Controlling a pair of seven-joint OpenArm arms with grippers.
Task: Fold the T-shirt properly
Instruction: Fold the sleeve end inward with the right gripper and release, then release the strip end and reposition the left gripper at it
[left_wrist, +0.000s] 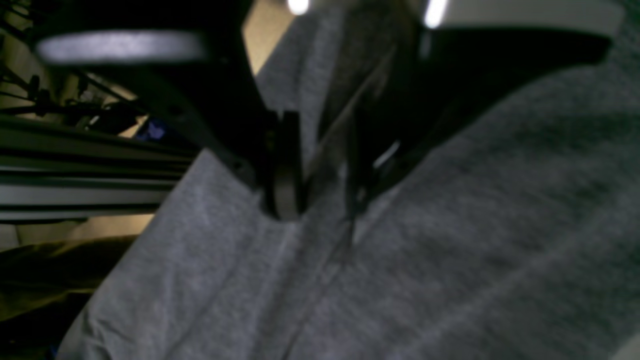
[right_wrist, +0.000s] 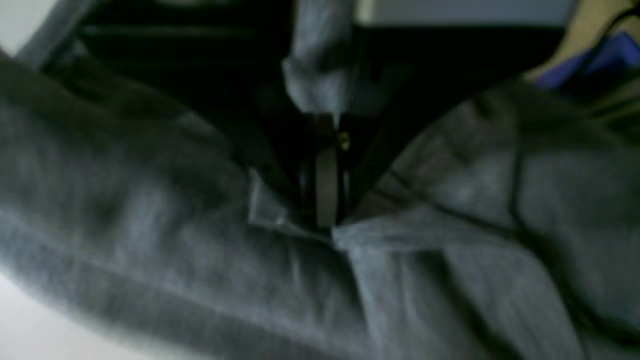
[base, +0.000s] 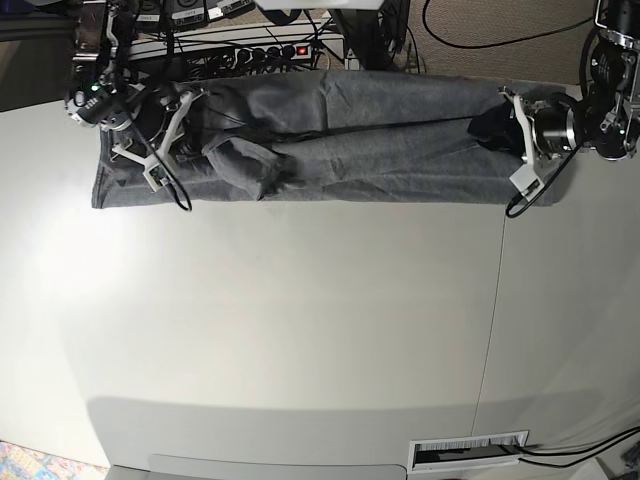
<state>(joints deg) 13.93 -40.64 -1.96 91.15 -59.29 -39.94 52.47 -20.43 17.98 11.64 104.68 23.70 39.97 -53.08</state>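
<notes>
The heather-grey T-shirt (base: 360, 140) lies stretched as a long band along the far edge of the table, with a bunched fold left of its middle. My left gripper (base: 492, 128) is at the band's right end in the base view. In the left wrist view it (left_wrist: 320, 200) is part open over a fold of the shirt (left_wrist: 450, 225). My right gripper (base: 195, 135) is at the band's left end. In the right wrist view it (right_wrist: 325, 220) is shut tight on the grey fabric (right_wrist: 150, 225).
The white table (base: 300, 320) spreads toward the front, with a seam (base: 495, 300) running down its right part. A power strip and cables (base: 260, 50) lie just behind the shirt. A slotted vent (base: 468, 452) sits at the front edge.
</notes>
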